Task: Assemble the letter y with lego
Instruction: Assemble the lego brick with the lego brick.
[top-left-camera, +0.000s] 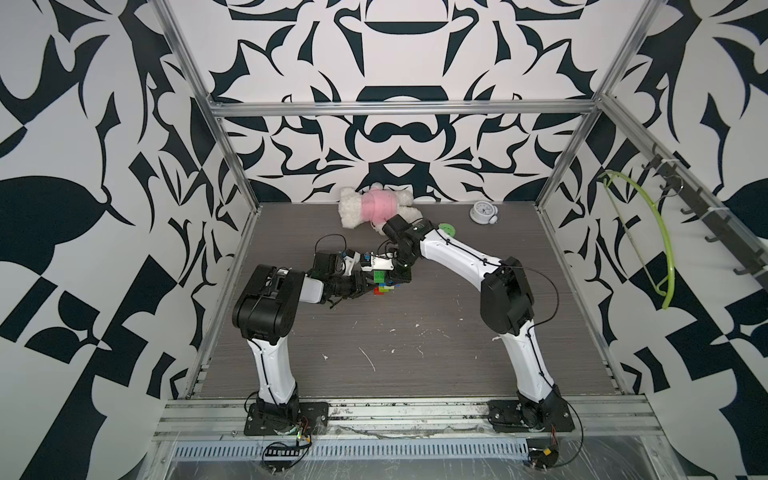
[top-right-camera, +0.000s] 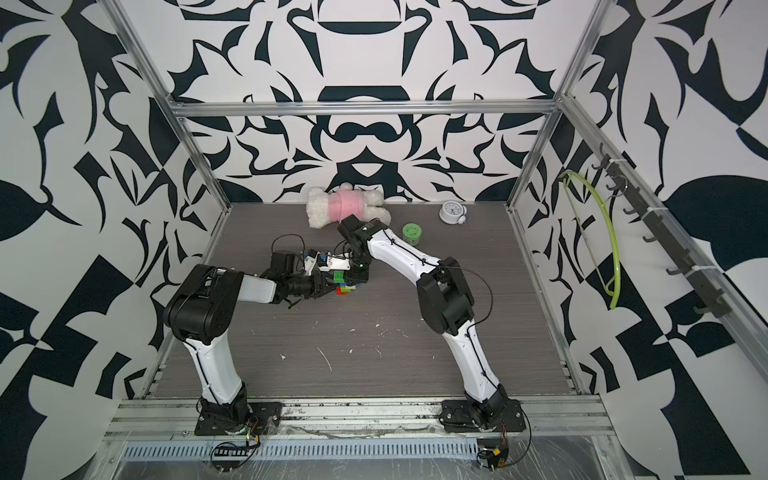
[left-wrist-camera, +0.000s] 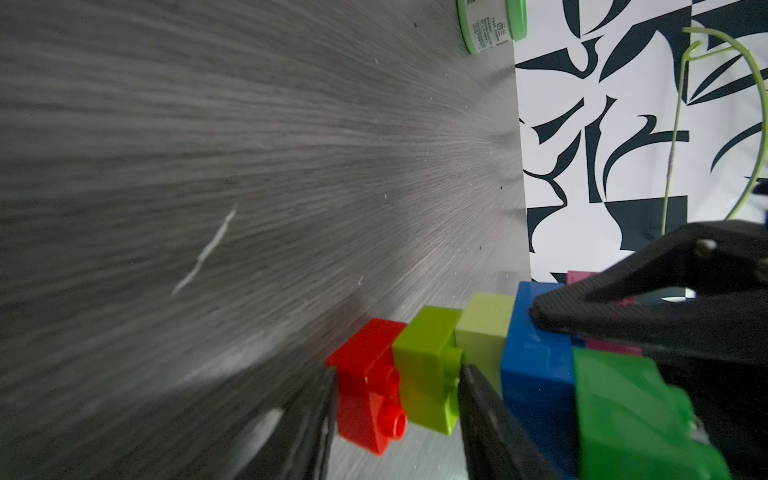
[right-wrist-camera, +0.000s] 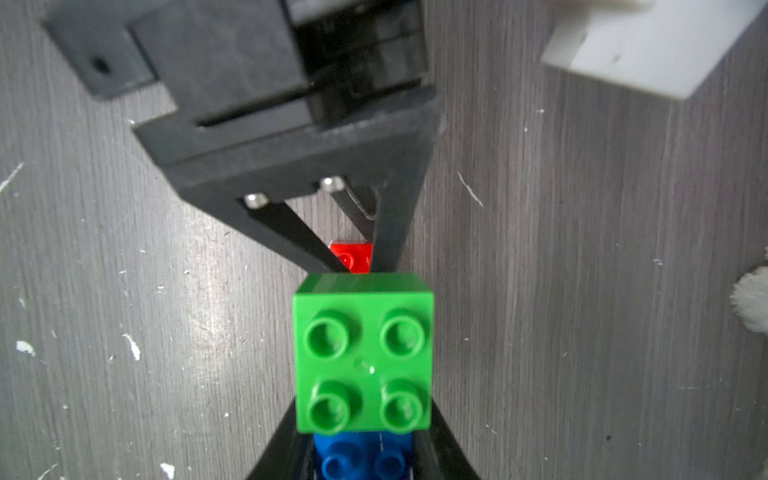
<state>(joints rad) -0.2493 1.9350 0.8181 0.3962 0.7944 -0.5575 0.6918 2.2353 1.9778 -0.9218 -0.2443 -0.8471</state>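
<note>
Left wrist view shows only slivers of pink brick (left-wrist-camera: 614, 347).

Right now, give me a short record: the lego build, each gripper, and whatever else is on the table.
build: red brick, lime brick, pale yellow-green brick, blue bar joined in a row; green brick and pink brick on the bar
left gripper: shut on the red and lime end
right gripper: shut on the blue bar
elsewhere: plush toy, clock, green-lidded jar at the back of the table
</note>
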